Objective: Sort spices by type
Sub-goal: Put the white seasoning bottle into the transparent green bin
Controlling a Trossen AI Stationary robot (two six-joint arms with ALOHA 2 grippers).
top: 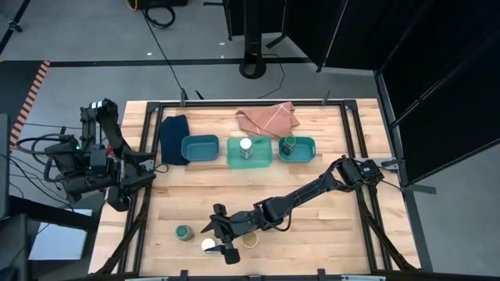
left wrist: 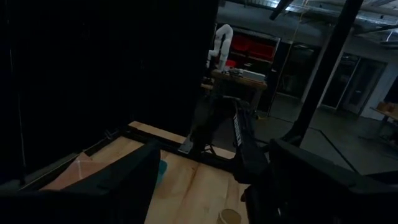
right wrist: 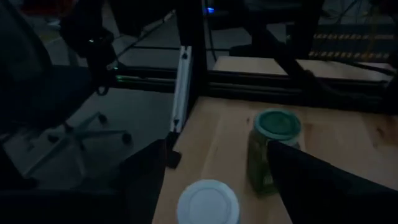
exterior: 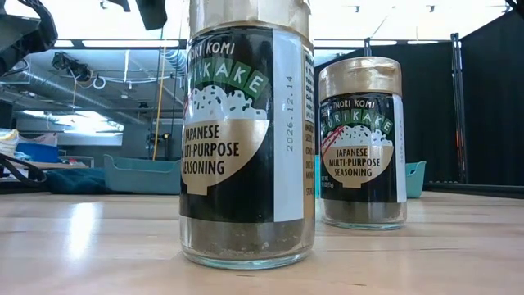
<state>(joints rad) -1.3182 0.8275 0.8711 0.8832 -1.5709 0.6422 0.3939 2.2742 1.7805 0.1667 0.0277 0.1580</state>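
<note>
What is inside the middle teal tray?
The middle teal tray holds one white-lidded jar standing upright. Nothing else shows inside, though the tray floor directly beneath the jar is covered.

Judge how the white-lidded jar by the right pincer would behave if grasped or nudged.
The white-lidded glass jar looks tall and narrow, so a high nudge might tip it. Its smooth round wall could slip or roll once down. The right pincer is open above it, the green-lidded jar just beyond.

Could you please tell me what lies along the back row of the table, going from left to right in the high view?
Dark blue cloth → empty teal tray → tray with a white-lidded jar → tray with a green-lidded jar.
</note>
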